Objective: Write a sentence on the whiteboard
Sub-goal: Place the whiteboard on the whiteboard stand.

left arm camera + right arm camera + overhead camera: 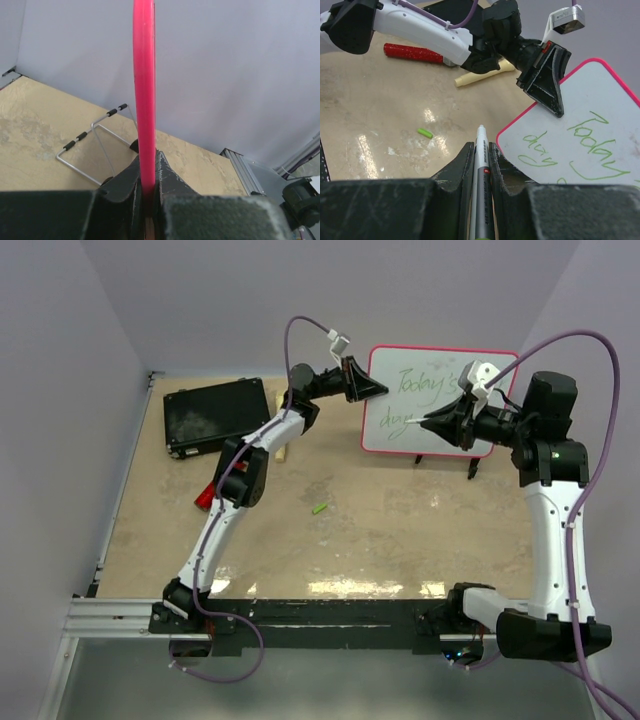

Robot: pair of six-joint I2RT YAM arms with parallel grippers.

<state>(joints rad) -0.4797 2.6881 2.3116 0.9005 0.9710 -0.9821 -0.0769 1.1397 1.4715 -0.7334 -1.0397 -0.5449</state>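
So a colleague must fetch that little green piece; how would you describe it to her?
Start at the tan table, nearer than the whiteboard. The small green piece lies alone mid-table, right of the red stick; it is the only bright green thing lying there.

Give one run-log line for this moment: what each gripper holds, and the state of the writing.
left gripper: shut on whiteboard rim | right gripper: shut on marker | sentence: two green lines begun | tip contact: cannot tell

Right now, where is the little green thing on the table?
From above, the little green piece lies alone on the table, in front of the whiteboard, just right of the left arm.
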